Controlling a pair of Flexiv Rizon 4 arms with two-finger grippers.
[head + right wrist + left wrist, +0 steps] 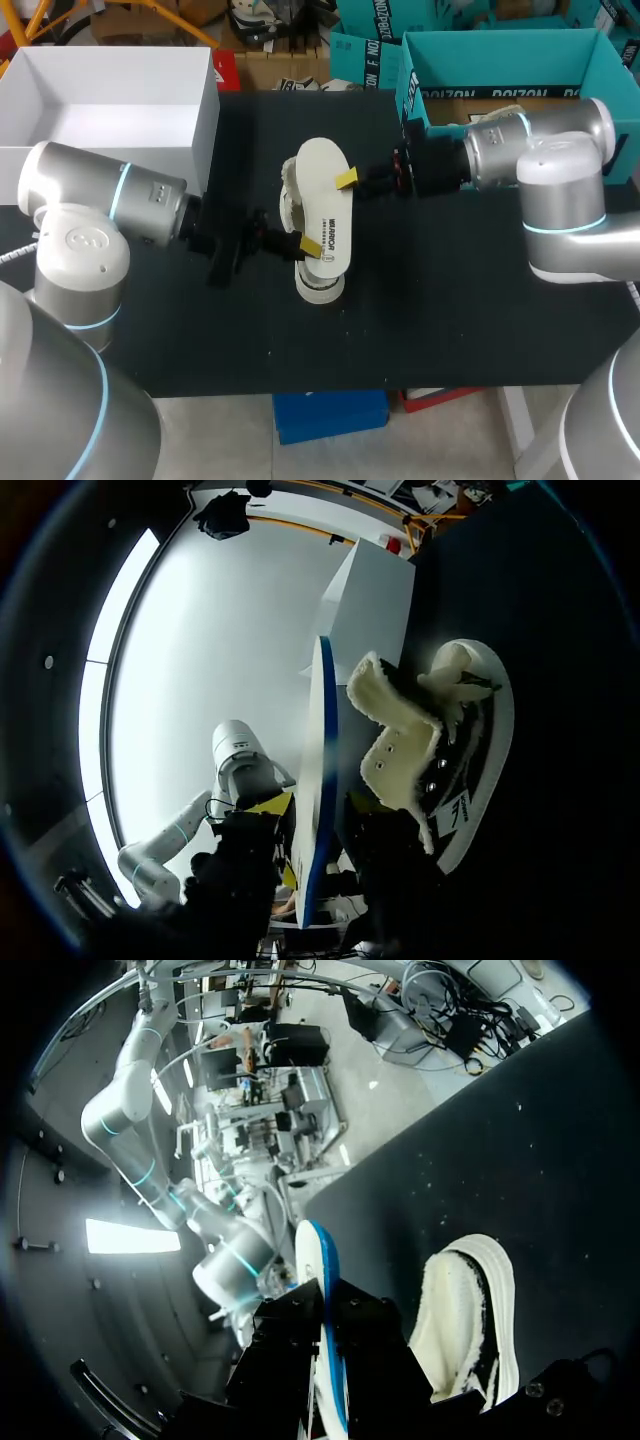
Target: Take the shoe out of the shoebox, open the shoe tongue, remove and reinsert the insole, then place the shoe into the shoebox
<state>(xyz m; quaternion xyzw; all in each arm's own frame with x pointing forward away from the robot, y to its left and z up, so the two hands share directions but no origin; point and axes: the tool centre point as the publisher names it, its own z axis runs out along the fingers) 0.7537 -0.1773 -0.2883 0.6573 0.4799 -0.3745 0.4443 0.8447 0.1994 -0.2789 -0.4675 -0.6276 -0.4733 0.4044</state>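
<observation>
Left claw (306, 245) and right claw (347, 180) are both closed thin on the insole (325, 205), one at each edge. It sits edge-on between my fingers in both wrist views. The shoe (318, 288) is on the table (450, 300) just under the claws. The shoebox (205, 110) is well behind the left claw.

A robotics lab. Two grey-and-white jointed machine arms, the left arm (100, 190) and the right arm (550, 140), each ringed with thin blue lights at the joints, come in from opposite sides over a worktop (450, 300) with a plain matte black surface. An open white shoebox (110, 100) sits at its far left corner. At the middle is a fleece-lined shoe (290, 205), with its insole (322, 170) held just above it between the two arms.
</observation>
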